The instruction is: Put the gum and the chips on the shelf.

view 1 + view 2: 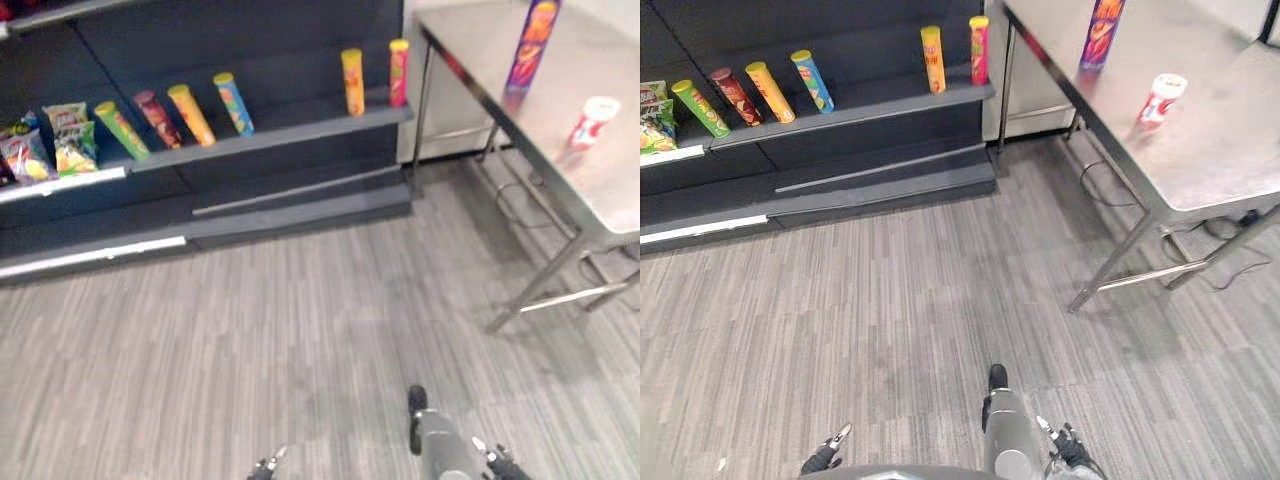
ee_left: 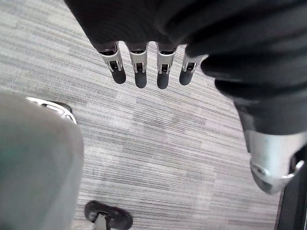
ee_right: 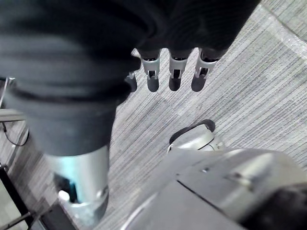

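On the table (image 1: pixel 1230 150) stand chips (image 1: pixel 1103 30) and gum (image 1: pixel 1160 100) — left hand (image 2: pixel 140 72), right hand (image 3: pixel 175 76) slack, empty.

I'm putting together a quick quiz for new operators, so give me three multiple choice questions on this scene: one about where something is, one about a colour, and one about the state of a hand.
1. Where does the purple can stand?
A. on the floor
B. on the steel table
C. on a chair

2. What colour is the small tub near that can?
A. red and white
B. green
C. black

3. What state is the left hand in?
A. curled round a can
B. pinching a bag
C. fingers straight, holding nothing

Answers:
1 B, the can stands upright near the table's left edge.
2 A, its body is red with a white top.
3 C, the left wrist view shows straight fingers over bare floor.
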### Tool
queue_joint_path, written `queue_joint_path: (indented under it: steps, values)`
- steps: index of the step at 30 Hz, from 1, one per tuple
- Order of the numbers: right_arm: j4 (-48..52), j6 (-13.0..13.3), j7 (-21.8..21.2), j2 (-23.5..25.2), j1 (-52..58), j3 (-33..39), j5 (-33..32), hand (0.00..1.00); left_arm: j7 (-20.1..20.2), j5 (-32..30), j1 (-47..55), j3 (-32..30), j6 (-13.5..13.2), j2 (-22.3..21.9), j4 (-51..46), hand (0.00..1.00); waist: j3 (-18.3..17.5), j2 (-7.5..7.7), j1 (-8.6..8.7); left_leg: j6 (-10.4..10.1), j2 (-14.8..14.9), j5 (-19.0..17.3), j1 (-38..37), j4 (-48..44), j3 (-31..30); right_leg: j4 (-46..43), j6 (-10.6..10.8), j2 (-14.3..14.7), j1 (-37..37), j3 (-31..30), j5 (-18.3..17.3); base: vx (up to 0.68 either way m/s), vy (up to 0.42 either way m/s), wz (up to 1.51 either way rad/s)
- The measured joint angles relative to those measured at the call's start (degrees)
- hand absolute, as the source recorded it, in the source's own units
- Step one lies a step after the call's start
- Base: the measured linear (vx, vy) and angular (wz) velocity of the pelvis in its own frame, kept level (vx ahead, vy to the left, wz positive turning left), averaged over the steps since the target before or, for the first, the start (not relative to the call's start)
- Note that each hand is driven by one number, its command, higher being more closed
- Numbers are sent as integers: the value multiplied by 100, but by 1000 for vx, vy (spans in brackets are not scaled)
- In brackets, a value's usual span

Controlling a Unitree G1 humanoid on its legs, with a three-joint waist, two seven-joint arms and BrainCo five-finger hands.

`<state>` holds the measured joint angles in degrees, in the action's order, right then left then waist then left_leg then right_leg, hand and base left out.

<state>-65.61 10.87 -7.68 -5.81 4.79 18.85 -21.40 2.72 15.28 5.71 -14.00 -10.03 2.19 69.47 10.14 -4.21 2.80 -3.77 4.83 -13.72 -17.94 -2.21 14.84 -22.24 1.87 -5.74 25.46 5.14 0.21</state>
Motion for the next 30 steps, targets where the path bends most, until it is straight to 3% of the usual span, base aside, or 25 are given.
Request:
queue_joint_path:
  steps: [3, 5, 6, 7, 8, 9, 10, 12, 14, 15, 18, 20, 22, 23, 24, 25, 26, 29, 30]
  values:
    - [-14, -12, 0, 14, 44, 98, 18, 0, 8, -34, -39, -196, 8, -136, -60, 0, -42, -64, 16, -137, 208, 601, -97, -345, -161, -337, -174, -12, -313, 268, -520, 424, -214, 28]
    - [-59, -26, -2, 6, 73, 111, 63, 0, 8, -30, -122, -223, 10, -243, -171, 0, -44, -48, 4, -384, 376, 799, 192, -1114, -401, -280, -206, -11, -586, 404, -740, 363, -179, 42]
    - [-57, -32, -3, -2, 100, 110, 76, 0, 18, -29, -155, -219, 0, -253, -232, 0, -45, -47, 5, -616, 505, 974, 535, -1960, -600, -253, -226, -9, -792, 503, -882, 283, -145, 24]
    - [-55, -39, -3, -11, 108, 110, 75, 0, 14, -15, -206, -215, 2, -258, -252, 0, -46, -32, 6, -894, 579, 1403, 867, -2764, -792, -295, -251, -6, -968, 517, -1031, 343, -162, 8]
    - [-29, -38, -5, -14, 108, 104, 66, 0, 2, 17, -206, -222, 9, -244, -288, 0, -18, 20, 10, -951, 633, 2059, 1160, -3458, -851, -303, -294, 0, -1151, 492, -1160, 285, -120, -12]
    - [-30, -36, -6, 11, 106, 96, 64, 0, -1, 24, -200, -221, 7, -240, -302, 0, -4, 41, -1, -969, 676, 2385, 1307, -3827, -850, -280, -327, 8, -1245, 458, -1227, 283, -93, -23]
    - [-35, -40, -1, 11, 100, 95, 57, 0, 3, 25, -200, -215, 7, -230, -353, 0, 0, 23, 7, -887, 824, 2032, 1702, -4666, -695, -261, -396, 16, -1432, 419, -1388, 275, -67, -16]
    - [-55, -45, 14, 9, 119, 112, 41, 0, 1, 28, -197, -229, -9, -206, -387, 0, 4, 25, -1, -716, 943, 1264, 2150, -5282, -367, -163, -393, 8, -1725, 378, -1457, 263, -40, -13]
    - [-53, -52, 37, 11, 104, 117, -1, 0, 4, 251, -181, -216, -99, -192, -430, 0, 18, 53, -66, -363, 1013, 586, 2647, -4967, 181, 111, -334, -58, -2211, 290, -1513, 251, 59, -28]
    - [-50, -51, 53, 13, 85, 137, -3, 0, 5, 263, -180, -191, -121, -193, -454, 0, 14, 60, -120, -297, 1000, 485, 2798, -4548, 292, 203, -294, -90, -2322, 233, -1525, 257, 148, -39]
    - [-29, -36, 92, -8, -34, 215, -1, 0, -15, 261, -143, -64, -194, -165, -501, 0, -9, 116, -138, -182, 681, 626, 2863, -1790, 277, 295, -18, -315, -2494, -49, -1694, 223, 201, -37]
    - [-37, -29, 108, -53, -73, 203, 1, 0, -46, 253, -143, -21, -201, -162, -495, 0, -14, 105, -140, -289, 573, 932, 2906, -632, -35, 327, 155, -419, -2534, -269, -1800, 300, 335, -50]
    - [-58, -31, 120, -122, 3, 71, 3, 0, -50, 270, -135, 69, -217, -145, -439, 0, -65, 14, -144, -375, 672, 1128, 3047, -636, -299, 452, 414, -436, -2741, -460, -1958, 414, 466, -56]
    - [-74, -38, 121, -104, 37, 75, 3, 0, -43, 265, -121, 94, -227, -85, -400, 0, -183, 62, -143, -318, 563, 1373, 3075, -961, -261, 675, 462, -592, -2939, -595, -2003, 447, 458, -52]
    - [-101, -40, 116, -67, 41, 69, 4, 0, -44, 264, -102, 120, -227, -38, -390, 0, -259, 157, -139, -249, 468, 1264, 3098, -1107, -169, 841, 452, -696, -3022, -665, -1995, 480, 436, -40]
    - [-140, -41, 98, 33, 67, 53, 6, 0, -75, 249, -104, 227, -224, 78, -339, 0, -428, 340, -118, -201, 298, 963, 3190, -1300, -43, 1017, 362, -864, -3072, -865, -1783, 513, 358, -18]
    - [-214, -45, 93, 121, 60, 62, 8, 0, -100, 243, -132, 310, -218, 128, -338, 0, -488, 439, -120, -88, 149, 812, 3166, -1346, 4, 1034, 471, -992, -3061, -956, -1433, 492, 350, -3]
    - [-281, -73, 70, 200, 89, 94, 15, 0, -208, 223, -137, 361, -195, 208, -302, 0, -579, 569, -191, 132, -91, 845, 2862, -1293, 220, 852, 588, -1200, -3067, -1279, -930, 411, 292, -11]
    - [-268, -70, 54, 187, 76, 93, 14, 0, -242, 201, -134, 398, -187, 220, -213, 0, -626, 520, -214, 237, -140, 823, 2656, -1261, 321, 564, 649, -1218, -2984, -1457, -616, 347, 233, -51]
